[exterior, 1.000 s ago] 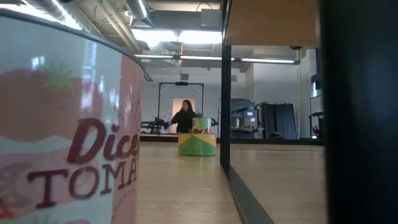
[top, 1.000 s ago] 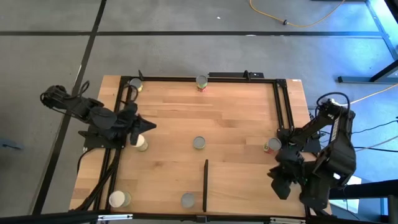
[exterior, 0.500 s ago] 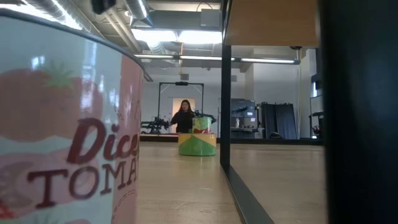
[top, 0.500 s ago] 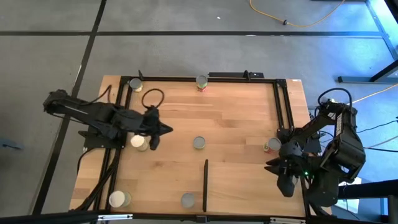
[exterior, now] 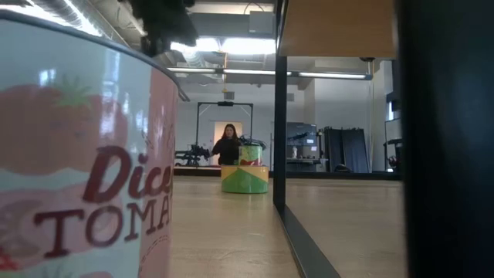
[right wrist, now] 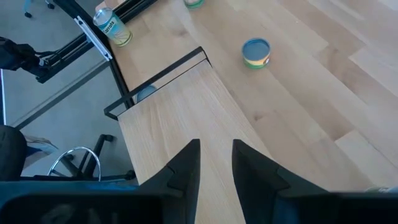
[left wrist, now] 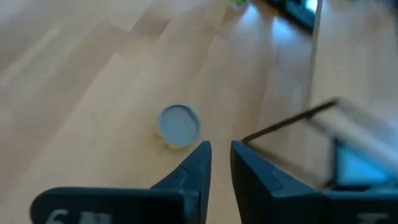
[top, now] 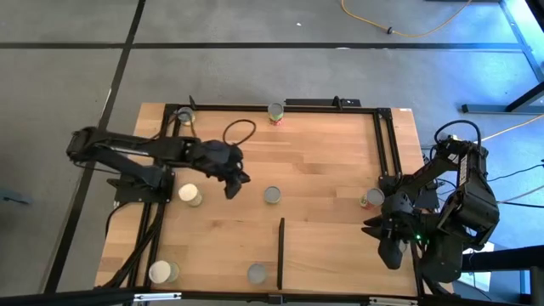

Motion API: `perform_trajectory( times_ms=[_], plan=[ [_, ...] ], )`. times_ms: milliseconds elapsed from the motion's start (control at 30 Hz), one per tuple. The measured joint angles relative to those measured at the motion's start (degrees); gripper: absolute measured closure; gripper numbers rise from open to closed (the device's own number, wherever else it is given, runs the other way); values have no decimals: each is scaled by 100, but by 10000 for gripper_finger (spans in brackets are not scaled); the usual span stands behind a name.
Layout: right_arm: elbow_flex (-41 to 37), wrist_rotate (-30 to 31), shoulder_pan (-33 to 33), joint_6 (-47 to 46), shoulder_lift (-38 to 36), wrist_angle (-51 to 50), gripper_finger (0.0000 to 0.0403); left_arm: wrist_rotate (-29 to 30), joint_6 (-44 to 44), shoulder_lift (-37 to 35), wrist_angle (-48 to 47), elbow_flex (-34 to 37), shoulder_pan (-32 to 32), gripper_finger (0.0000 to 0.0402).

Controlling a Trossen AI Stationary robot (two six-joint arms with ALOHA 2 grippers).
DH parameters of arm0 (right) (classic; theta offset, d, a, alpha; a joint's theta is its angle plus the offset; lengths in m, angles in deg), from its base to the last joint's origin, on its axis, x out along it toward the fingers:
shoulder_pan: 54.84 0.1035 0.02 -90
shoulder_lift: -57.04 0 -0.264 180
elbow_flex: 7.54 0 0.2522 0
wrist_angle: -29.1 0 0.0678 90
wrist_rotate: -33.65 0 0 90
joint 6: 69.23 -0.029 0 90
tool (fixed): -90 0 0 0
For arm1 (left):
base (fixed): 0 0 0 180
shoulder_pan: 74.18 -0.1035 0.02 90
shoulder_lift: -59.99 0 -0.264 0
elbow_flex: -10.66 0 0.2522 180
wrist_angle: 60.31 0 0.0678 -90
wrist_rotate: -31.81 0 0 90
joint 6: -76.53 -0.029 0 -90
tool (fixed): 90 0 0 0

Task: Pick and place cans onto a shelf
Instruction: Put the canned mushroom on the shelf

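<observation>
Several cans stand on their bases on the wooden tabletop (top: 323, 161): a grey-topped one (top: 272, 195) in the middle, a cream-topped one (top: 191, 195) at the left, and a red-and-yellow one (top: 371, 198) at the right. My left gripper (top: 234, 180) hovers open between the cream-topped and the middle can. Its wrist view shows the middle can (left wrist: 179, 124) just beyond the fingertips (left wrist: 221, 155). The shelf (top: 331, 255) is a light-wood panel with a black strip (top: 280, 253), at the near right. My right gripper (top: 389, 248) hovers open over the shelf's right side (right wrist: 186, 118).
More cans stand at the far edge (top: 275, 111) (top: 185, 115) and the near edge (top: 161, 272) (top: 257, 273). A tomato can (exterior: 77, 170) fills the low view's left. Black frame rails (top: 387, 144) edge the table. A person (exterior: 228, 145) stands far off in the room.
My left gripper has gone toward the table's right edge, from beside the cream-topped can toward the grey-topped can in the middle, with the arm stretching out. In the low view it has come into sight at the top. No can has moved.
</observation>
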Motion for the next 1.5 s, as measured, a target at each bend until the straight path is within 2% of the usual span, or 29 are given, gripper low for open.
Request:
perform_trajectory(
  times_ms=[133, 233, 367, 467, 633, 867, 1100, 1500],
  plan=[
    [0, 0, 0, -1, 0, 0, 308, -29, -2195, 421, 77, 0, 43, 348],
    [0, 1, 0, -2, 0, 0, 308, -36, -3512, 758, 149, 0, 118, 348],
    [0, 2, 0, -4, 0, 0, 308, -32, -4609, 1261, 198, 0, 259, 347],
    [0, 2, 0, -8, 0, 0, 308, -16, -5170, 1649, 574, 0, 362, 350],
    [0, 2, 0, -116, 0, 1, 308, 15, -5608, 2275, 1190, 0, 451, 348],
    [0, 142, 0, -118, 0, 20, 308, 347, -5878, 2850, 1244, 0, 451, 352],
    [0, 202, 0, -118, 0, 35, 308, 509, -5894, 2891, 1396, 0, 394, 350],
    [0, 201, 0, -118, 0, 37, 308, 344, -6530, 2889, 1432, 0, 372, 350]
  ],
)
